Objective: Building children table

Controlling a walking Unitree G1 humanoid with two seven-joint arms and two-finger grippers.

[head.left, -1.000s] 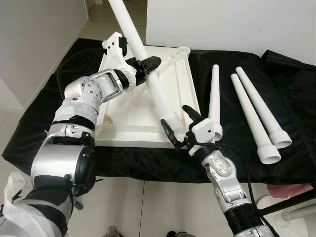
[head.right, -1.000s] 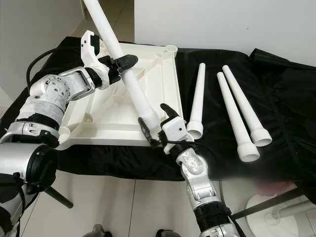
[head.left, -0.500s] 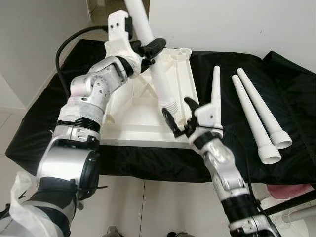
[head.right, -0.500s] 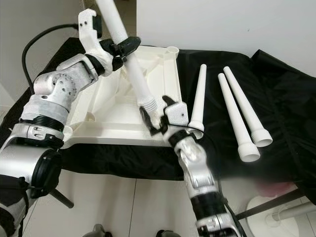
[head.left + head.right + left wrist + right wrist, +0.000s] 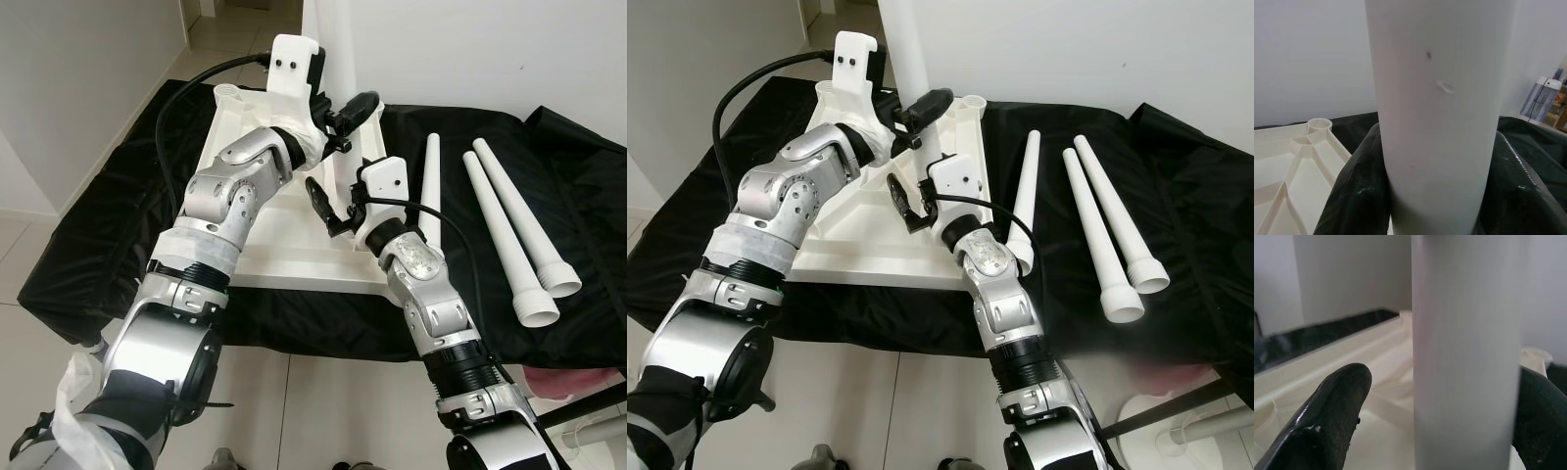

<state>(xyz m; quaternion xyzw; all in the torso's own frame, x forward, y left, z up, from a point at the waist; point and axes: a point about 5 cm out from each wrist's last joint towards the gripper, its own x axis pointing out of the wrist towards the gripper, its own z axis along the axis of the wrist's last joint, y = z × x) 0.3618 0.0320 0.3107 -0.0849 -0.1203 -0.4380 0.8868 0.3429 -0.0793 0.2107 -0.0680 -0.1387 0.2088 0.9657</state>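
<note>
An upturned white tabletop [image 5: 847, 250] lies on the black-covered table, with a round socket [image 5: 970, 101] at its far right corner. My left gripper [image 5: 919, 106] is shut on a white table leg [image 5: 903, 54], which stands nearly upright above the tabletop's far edge. The left wrist view shows that leg [image 5: 1437, 112] pressed between both black fingers. My right gripper [image 5: 906, 201] is open around the leg's lower part. In the right wrist view the leg [image 5: 1466, 357] sits between the fingers [image 5: 1337, 416], with a gap on one side. Three more loose legs [image 5: 500, 230] lie to the right.
A black cloth [image 5: 98, 225] covers the table and hangs over its front edge. A white wall [image 5: 490, 49] stands close behind. Tiled floor [image 5: 294, 411] lies in front. A pink object [image 5: 578, 377] and white tubes sit low at the right.
My left arm has lifted and swung the leg from a slant to nearly upright, moving it toward the far right corner. My right gripper followed up and over the tabletop to the leg.
</note>
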